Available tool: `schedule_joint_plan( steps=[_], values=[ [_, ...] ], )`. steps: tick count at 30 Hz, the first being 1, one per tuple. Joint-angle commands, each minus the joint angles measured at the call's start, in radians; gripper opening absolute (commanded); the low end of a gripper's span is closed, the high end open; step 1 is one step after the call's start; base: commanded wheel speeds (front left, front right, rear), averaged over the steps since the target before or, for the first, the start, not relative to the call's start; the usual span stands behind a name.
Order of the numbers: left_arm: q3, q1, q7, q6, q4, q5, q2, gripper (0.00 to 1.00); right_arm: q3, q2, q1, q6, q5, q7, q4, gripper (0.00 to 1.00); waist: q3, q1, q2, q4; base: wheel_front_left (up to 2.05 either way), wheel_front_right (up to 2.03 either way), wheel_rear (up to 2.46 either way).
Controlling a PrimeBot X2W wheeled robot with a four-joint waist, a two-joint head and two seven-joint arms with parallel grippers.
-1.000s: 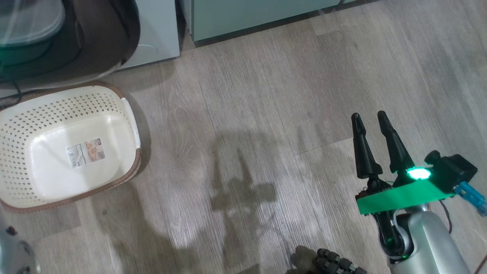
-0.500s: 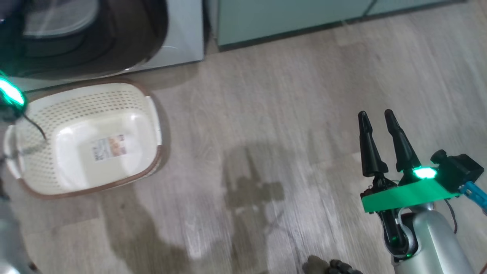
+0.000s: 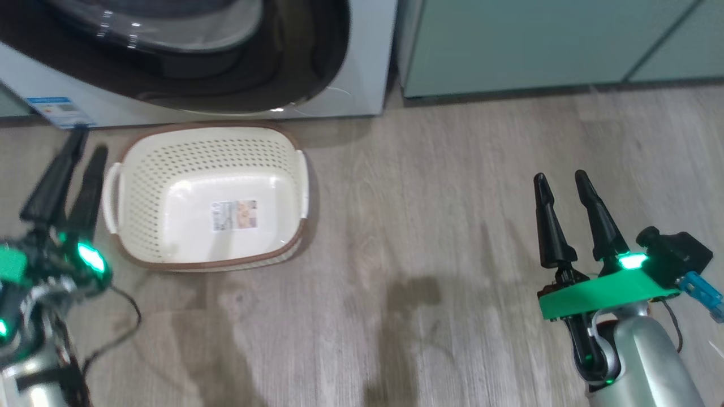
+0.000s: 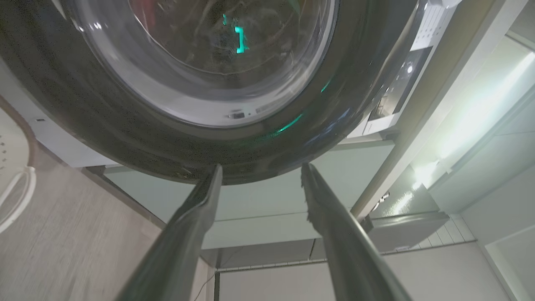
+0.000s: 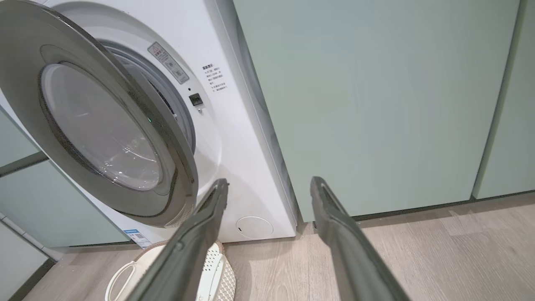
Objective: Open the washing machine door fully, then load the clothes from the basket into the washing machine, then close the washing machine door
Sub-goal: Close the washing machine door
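Note:
The white washing machine (image 5: 234, 146) stands with the washing machine door (image 5: 96, 125) swung out from the grey drum gasket. Its glossy black face and glass bowl (image 4: 200, 62) hang above my left gripper (image 4: 261, 171), which is open with nothing between its fingers. In the head view, the left gripper (image 3: 89, 144) sits just left of the basket (image 3: 209, 155). The cream basket holds nothing but its bottom label. My right gripper (image 3: 560, 176) is open and empty over bare floor, far right of the basket. The clothes are out of view, though a dim red patch shows behind the glass.
Pale green cabinets (image 3: 537, 45) stand right of the washer and run down to the wooden floor (image 3: 430, 226). A round white filter cover (image 5: 254, 227) sits low on the washer front. A blue sticker (image 3: 54, 110) marks its lower left corner.
The head camera has swung, so the basket and washer sit nearer the middle of the picture. My left gripper has come into view at the lower left. The right gripper keeps its pose.

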Motion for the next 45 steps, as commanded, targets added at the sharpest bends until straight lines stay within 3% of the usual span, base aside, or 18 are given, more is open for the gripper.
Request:
schedule_joint_plan(
  steps=[1, 10, 14, 18, 24, 27, 28, 32, 40, 45],
  values=[
    [0.028, 0.005, -0.011, -0.008, -0.044, 0.008, 0.017, 1.00, 0.020, -0.004, -0.012, 0.000, -0.010, -0.005, -0.026, 1.00, -0.025, 0.0000, 0.0000, 0.027, 0.00, 0.00, 0.00],
    [-0.075, 0.188, -0.202, -0.009, -0.132, -0.034, -0.001, 1.00, 0.000, -0.004, 0.024, 0.000, -0.022, 0.019, -0.016, 1.00, -0.098, 0.0000, 0.0000, 0.079, 0.00, 0.00, 0.00],
    [-0.142, 0.240, -0.323, -0.009, -0.180, 0.025, -0.001, 1.00, -0.017, -0.004, 0.047, 0.000, -0.028, 0.033, -0.020, 1.00, -0.134, 0.0000, 0.0000, 0.092, 0.00, 0.00, 0.00],
    [-0.196, 0.260, -0.459, -0.009, -0.220, 0.182, 0.000, 1.00, -0.032, -0.004, 0.063, 0.000, -0.039, 0.047, -0.033, 1.00, -0.164, 0.0000, 0.0000, 0.098, 0.00, 0.00, 0.00],
    [-0.281, 0.245, -0.640, -0.004, -0.238, 0.535, 0.031, 1.00, -0.051, -0.004, 0.074, 0.000, -0.056, 0.070, -0.066, 1.00, -0.183, 0.0000, 0.0000, 0.097, 0.00, 0.00, 0.00],
    [-0.329, 0.229, -0.703, 0.028, -0.242, 0.724, 0.063, 1.00, -0.058, -0.004, 0.077, 0.000, -0.066, 0.081, -0.084, 1.00, -0.186, 0.0000, 0.0000, 0.095, 0.00, 0.00, 0.00],
    [-0.329, 0.229, -0.703, 0.028, -0.242, 0.724, 0.063, 1.00, -0.058, -0.004, 0.077, 0.000, -0.066, 0.081, -0.084, 1.00, -0.186, 0.0000, 0.0000, 0.095, 0.00, 0.00, 0.00],
    [-0.402, 0.214, -0.758, 0.089, -0.227, 0.967, 0.114, 1.00, -0.065, -0.004, 0.082, 0.000, -0.083, 0.096, -0.102, 1.00, -0.190, 0.0000, 0.0000, 0.090, 0.00, 0.00, 0.00],
    [-0.486, 0.242, -0.805, 0.169, -0.184, 1.198, 0.155, 1.00, -0.062, -0.004, 0.108, 0.000, -0.108, 0.123, -0.125, 1.00, -0.202, 0.0000, 0.0000, 0.075, 0.00, 0.00, 0.00],
    [-0.514, 0.275, -0.827, 0.207, -0.165, 1.276, 0.164, 1.00, -0.067, -0.004, 0.128, 0.000, -0.109, 0.128, -0.127, 1.00, -0.208, 0.0000, 0.0000, 0.073, 0.00, 0.00, 0.00]
  ],
)
